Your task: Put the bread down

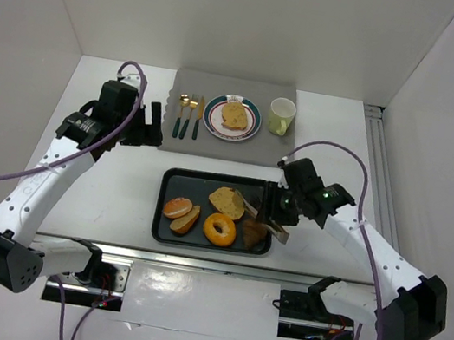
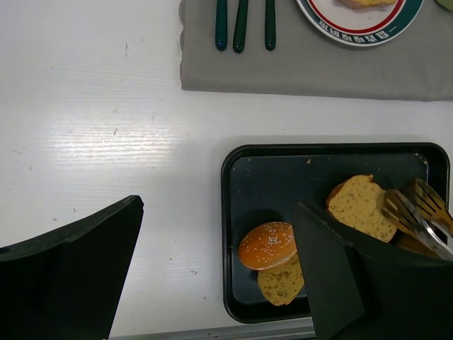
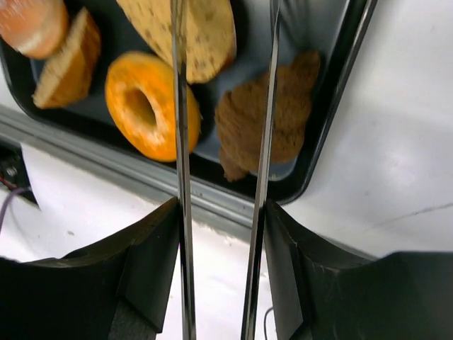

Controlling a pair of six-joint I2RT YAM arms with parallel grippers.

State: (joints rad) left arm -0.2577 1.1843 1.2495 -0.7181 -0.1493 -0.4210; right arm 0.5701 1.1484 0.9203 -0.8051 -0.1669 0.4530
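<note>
- Your right gripper (image 3: pixel 221 212) is clasping a pair of metal tongs (image 3: pixel 181 142) over the black tray (image 1: pixel 161 202). The blades are standing apart, with no bread pinched between them as far as the views show.
- The tong tips are hovering just beside the bread slice (image 1: pixel 228 201), which is lying mid-tray, above the bagel (image 1: pixel 219 229).
- You are, it seems, lining up the pick. The plate (image 1: pixel 210 114) on the grey placemat (image 1: pixel 191 83) is already carrying one slice.
- Next you are needing to set the blades astride the slice and squeeze gently before lifting.
- Your left gripper (image 1: pixel 154 126) is hanging wide open, holding nothing, beside the placemat.
</note>
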